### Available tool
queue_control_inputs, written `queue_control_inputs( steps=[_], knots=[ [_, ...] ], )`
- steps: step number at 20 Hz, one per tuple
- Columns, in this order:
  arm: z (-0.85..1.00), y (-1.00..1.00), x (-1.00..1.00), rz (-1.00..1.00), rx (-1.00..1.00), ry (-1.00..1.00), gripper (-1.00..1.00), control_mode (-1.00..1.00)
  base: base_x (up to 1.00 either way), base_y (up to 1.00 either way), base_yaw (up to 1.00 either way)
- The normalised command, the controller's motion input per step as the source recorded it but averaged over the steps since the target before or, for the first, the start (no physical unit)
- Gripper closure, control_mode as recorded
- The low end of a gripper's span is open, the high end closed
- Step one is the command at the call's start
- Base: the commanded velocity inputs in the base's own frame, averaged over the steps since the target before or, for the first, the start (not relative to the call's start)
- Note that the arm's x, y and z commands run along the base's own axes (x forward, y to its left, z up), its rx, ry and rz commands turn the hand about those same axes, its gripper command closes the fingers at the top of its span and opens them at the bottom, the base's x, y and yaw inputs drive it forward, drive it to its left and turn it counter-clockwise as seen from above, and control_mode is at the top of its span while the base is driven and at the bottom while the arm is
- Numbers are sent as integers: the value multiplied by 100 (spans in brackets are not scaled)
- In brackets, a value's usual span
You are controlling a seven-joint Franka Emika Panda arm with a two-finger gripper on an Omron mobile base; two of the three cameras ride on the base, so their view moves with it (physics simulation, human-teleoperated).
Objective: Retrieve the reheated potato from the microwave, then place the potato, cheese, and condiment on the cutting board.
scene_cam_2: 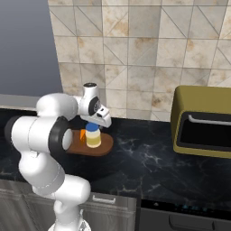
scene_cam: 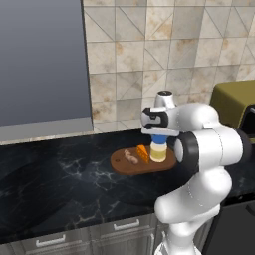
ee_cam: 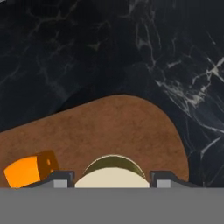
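Observation:
The reddish-brown cutting board (scene_cam: pixel 130 167) (scene_cam_2: pixel 104 147) (ee_cam: pixel 118 131) lies on the black marble counter. On it rest the tan potato (scene_cam: pixel 131 157), the orange cheese wedge (scene_cam: pixel 143 152) (scene_cam_2: pixel 82 135) (ee_cam: pixel 28 169) and the condiment bottle (scene_cam: pixel 158 152) (scene_cam_2: pixel 93 137) (ee_cam: pixel 112 175), which stands upright at the board's right part. My gripper (scene_cam: pixel 159 138) (scene_cam_2: pixel 93 126) (ee_cam: pixel 112 180) hangs straight over the bottle, its fingertips (ee_cam: pixel 63 178) spread wide on either side of the bottle's top. The microwave is on the counter to the right.
An olive-yellow microwave stands on the counter to the right. A grey cabinet (scene_cam: pixel 42 64) hangs at the left above the counter. The tiled wall is close behind the board. Drawers run below the counter's front edge.

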Motion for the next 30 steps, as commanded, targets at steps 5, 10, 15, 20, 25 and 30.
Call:
queue_control_inputs(
  steps=[5, 10, 15, 20, 25, 30],
  knots=[
    [-6, 0, 17, 0, -1, 0, 100, -100, 0, 0, 0],
    [-19, 0, 5, 0, -1, 0, 100, -100, 0, 0, 0],
    [-17, 0, 2, 0, -1, 0, 100, -100, 0, 0, 0],
    [-13, 0, 5, 0, -2, 0, -100, -100, 0, 0, 0],
    [0, -1, 8, 0, 0, 0, -100, -100, 0, 0, 0],
    [12, -5, -8, 0, 0, -1, -100, -100, 0, 0, 0]
  ],
)
